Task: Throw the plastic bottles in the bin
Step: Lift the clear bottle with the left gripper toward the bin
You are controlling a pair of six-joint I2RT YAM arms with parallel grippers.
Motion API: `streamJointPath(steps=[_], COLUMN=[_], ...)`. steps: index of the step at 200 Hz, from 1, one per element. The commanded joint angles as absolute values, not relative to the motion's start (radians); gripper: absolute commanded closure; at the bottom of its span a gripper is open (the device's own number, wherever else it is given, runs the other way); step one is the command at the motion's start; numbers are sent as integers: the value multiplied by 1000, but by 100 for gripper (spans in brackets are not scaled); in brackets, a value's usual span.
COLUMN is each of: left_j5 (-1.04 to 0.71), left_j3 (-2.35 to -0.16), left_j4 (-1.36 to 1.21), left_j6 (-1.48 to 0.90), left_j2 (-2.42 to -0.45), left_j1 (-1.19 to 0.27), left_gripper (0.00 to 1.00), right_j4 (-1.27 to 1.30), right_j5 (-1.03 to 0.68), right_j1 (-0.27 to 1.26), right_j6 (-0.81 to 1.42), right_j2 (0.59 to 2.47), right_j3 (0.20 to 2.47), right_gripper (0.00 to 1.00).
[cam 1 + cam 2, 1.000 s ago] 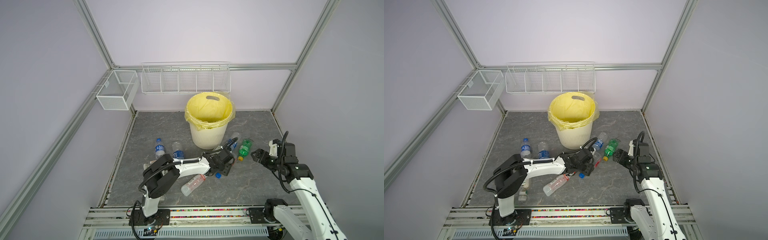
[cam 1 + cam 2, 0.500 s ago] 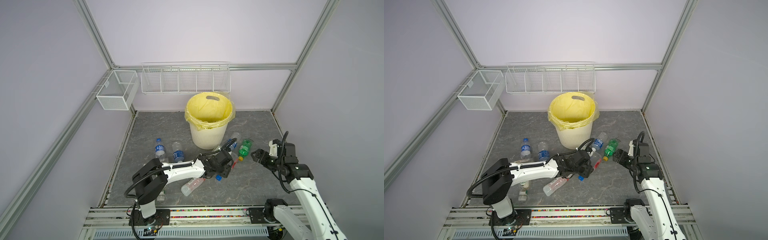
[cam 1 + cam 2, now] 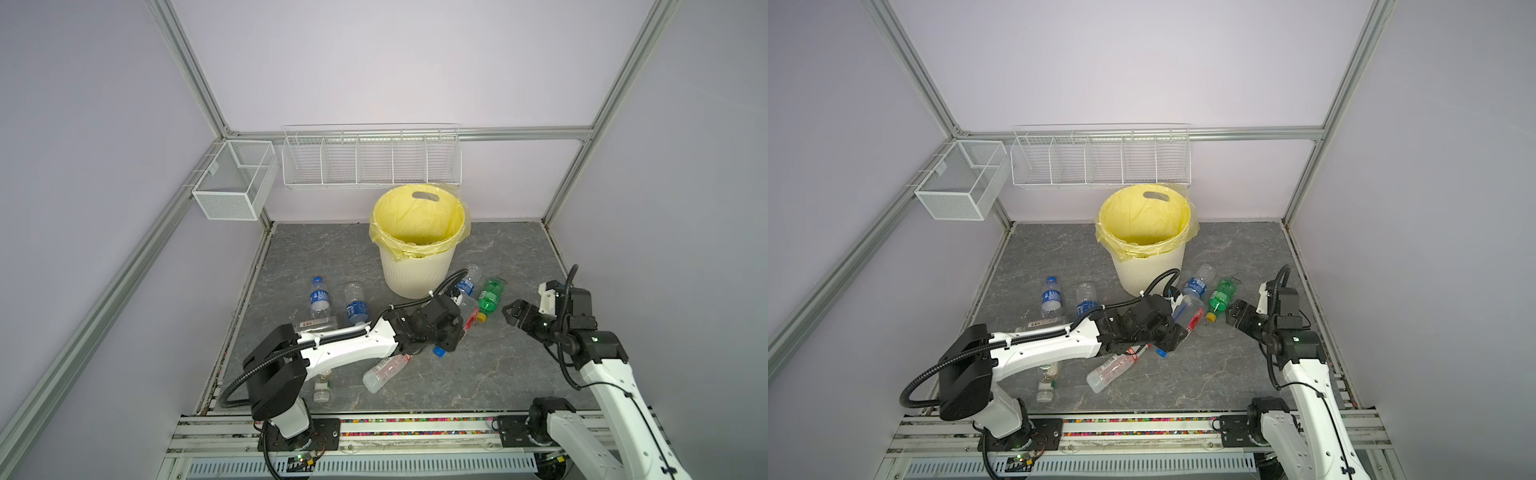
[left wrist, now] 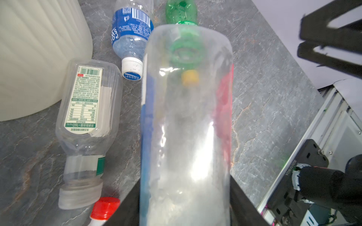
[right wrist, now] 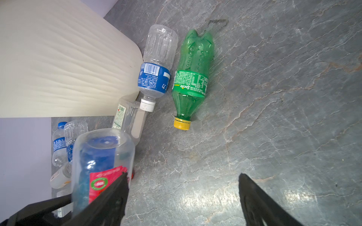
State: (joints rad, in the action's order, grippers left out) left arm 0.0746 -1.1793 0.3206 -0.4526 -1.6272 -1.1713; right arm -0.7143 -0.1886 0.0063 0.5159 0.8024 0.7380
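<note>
My left gripper (image 3: 446, 328) (image 4: 184, 195) is shut on a clear plastic bottle (image 3: 468, 316) (image 4: 186, 117) with a red and blue label and a blue cap; its base tilts up towards the right arm. The cream ribbed bin (image 3: 415, 274) (image 3: 1146, 274) with its yellow bag stands just behind. A green bottle (image 3: 489, 296) (image 5: 193, 78) with a yellow cap and a blue-labelled bottle (image 3: 467, 284) (image 5: 154, 78) lie beside the bin. My right gripper (image 3: 509, 313) (image 5: 182, 176) hangs open and empty, close to the green bottle's cap end.
A clear bottle with a green-white label (image 4: 88, 109) lies against the bin's foot. Several more bottles (image 3: 319, 297) (image 3: 355, 305) (image 3: 384, 372) lie on the grey floor at the left and front. Two white wire baskets (image 3: 372, 160) (image 3: 232, 183) hang on the back and left side frames.
My left jaws have closed in on the red and blue labelled bottle, and the left arm's elbow has swung down towards the front left. The right arm has stayed still.
</note>
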Motion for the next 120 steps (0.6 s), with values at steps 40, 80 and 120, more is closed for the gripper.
streamJointPath(steps=[40,80,120], left_j5=[62,47,52], left_j3=[-1170,-1182,-1219], left_j4=[334,343,386], left_j6=[-460,-459,-462], left_j2=[-1514,-1453,-1410], left_j1=[-1177,-1179,-1178], left_gripper=[51,52,52], right_j4=[-716,-715,-718], right_j5=[-204,-201,-197], right_j1=[0,0,0], right_j6=[523,523,522], right_j2=[783,779,769], right_j3=[705,700,695], right_gripper=[11,11,11])
